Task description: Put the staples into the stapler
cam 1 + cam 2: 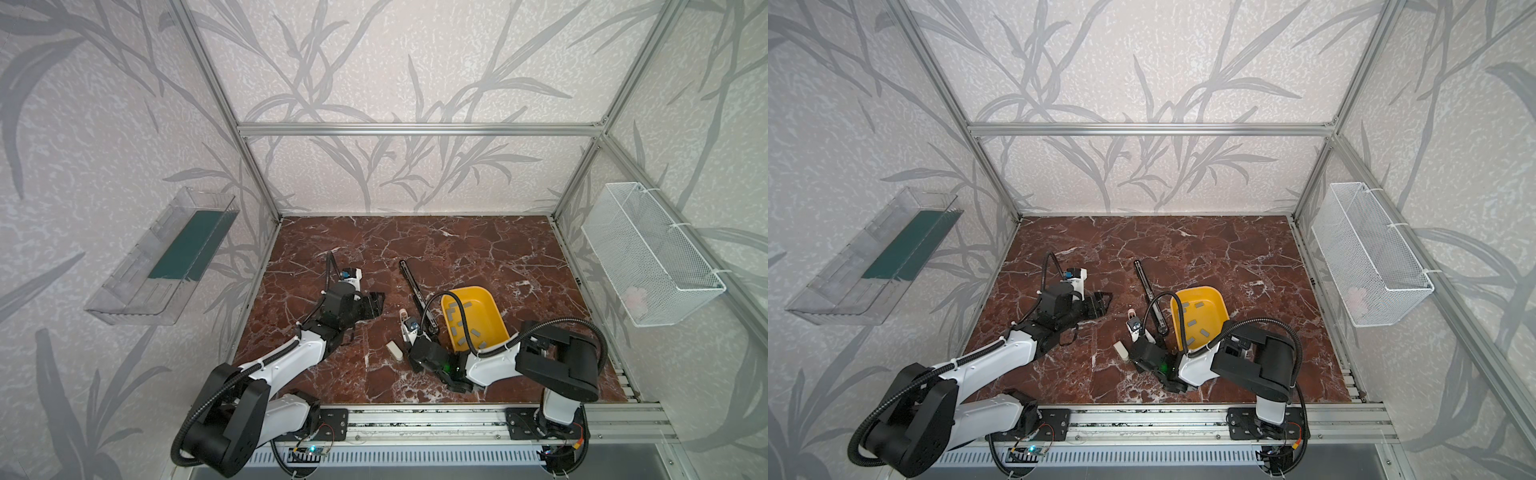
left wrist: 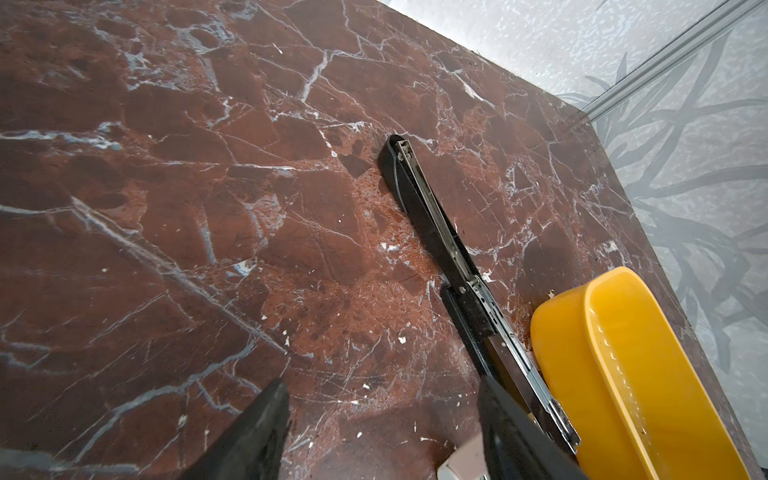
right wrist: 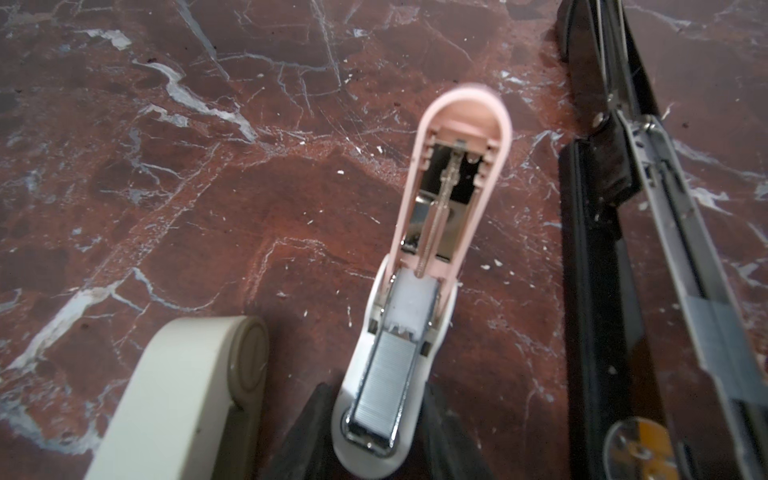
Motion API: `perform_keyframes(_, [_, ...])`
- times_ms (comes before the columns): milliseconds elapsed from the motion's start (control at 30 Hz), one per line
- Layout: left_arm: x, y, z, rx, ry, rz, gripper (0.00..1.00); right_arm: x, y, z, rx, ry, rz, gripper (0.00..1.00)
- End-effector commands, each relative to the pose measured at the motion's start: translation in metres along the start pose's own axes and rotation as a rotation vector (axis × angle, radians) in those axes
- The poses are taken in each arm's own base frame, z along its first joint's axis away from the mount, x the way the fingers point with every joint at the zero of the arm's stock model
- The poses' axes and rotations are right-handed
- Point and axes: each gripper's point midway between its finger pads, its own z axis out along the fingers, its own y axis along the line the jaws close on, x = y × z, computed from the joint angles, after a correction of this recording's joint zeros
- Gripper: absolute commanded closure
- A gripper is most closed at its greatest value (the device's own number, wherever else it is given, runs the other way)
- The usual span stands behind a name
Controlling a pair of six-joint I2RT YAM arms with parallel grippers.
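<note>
A small pink-and-white stapler (image 3: 449,199) lies hinged open on the marble table, with a strip of staples (image 3: 386,374) in its magazine. My right gripper (image 3: 376,388) is closing on its white base, one finger on each side. In both top views only the stapler's pink tip (image 1: 402,313) (image 1: 1132,311) shows beyond my wrist. Several loose grey staples (image 1: 454,331) (image 1: 1198,305) lie in the yellow bin (image 1: 469,289) (image 2: 561,332). My left gripper (image 2: 382,384) (image 1: 374,305) hangs open and empty, left of the long black stapler (image 2: 436,232).
The black stapler (image 1: 415,291) (image 3: 615,249) lies opened flat between the pink one and the bin. A closed cream stapler (image 1: 395,350) (image 3: 187,395) lies just left of my right gripper. A wire basket (image 1: 648,257) and a clear shelf (image 1: 162,262) hang on the side walls.
</note>
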Motion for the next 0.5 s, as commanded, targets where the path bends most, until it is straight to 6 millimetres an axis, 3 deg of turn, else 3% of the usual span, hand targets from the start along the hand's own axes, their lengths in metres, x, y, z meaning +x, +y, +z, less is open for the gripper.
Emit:
perform_keyframes(0, [-0.017,-0.016,0.001,0.063,-0.035,0.023,0.28,0.050,-0.025,0.002,0.095,0.169,-0.075,0.63])
perform_keyframes(467, [-0.013,-0.010,0.008,0.031,-0.002,-0.001,0.34,0.046,-0.015,-0.003,0.018,0.149,-0.075,0.71])
